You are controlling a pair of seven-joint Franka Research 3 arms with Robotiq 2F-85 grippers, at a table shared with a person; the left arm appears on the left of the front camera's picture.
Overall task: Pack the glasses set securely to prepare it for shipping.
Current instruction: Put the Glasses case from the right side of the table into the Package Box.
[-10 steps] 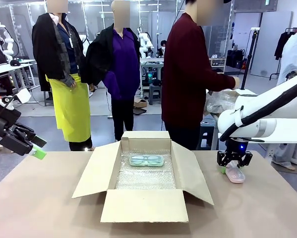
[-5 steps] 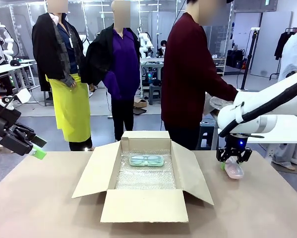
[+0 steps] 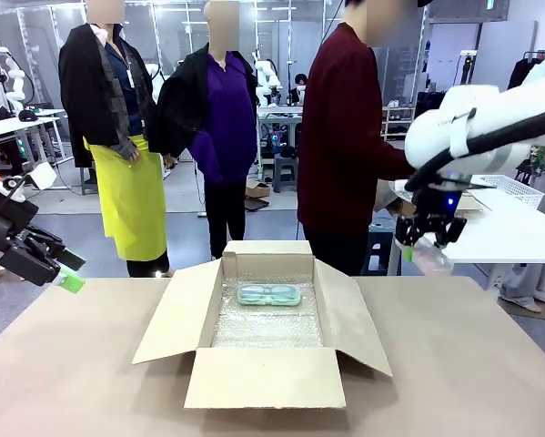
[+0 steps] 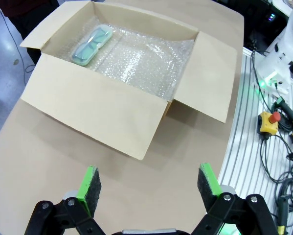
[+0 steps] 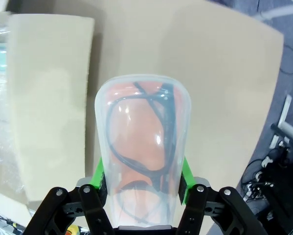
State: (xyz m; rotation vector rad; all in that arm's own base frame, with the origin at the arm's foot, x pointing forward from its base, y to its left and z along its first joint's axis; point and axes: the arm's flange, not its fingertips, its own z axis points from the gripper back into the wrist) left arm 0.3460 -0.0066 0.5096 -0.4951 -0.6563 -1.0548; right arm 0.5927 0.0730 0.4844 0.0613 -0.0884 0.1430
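At the right of the front view, the right gripper (image 3: 426, 238) hangs in the air, well above the table (image 3: 477, 382). Its two fingers are clamped on the pink case (image 3: 433, 259), which juts down below them. The right wrist view shows the grip close up. The green pads (image 5: 98, 172) press on both long sides of the translucent case, and a pair of dark-framed glasses (image 5: 145, 139) shows through it. Beyond the case in that view lie the brown tabletop and, at the left of the frame, one flap of the cardboard box (image 3: 263, 378).

The box stands open in the middle of the table with its four flaps spread outward. Its floor is lined with bubble wrap (image 3: 265, 330). The mint-green case (image 3: 267, 294) lies flat on the wrap, close to the far wall of the box, and a pair of glasses can be seen inside it.

The left gripper (image 3: 69, 273) sits at the left edge of the front view, raised above the table's left side and well apart from the box. In the left wrist view its fingers stand wide apart with nothing between them, and the open box fills the upper part of that frame.

A person in a dark red sweater (image 3: 345, 137) stands behind the far side of the table, turned toward the right of the frame.
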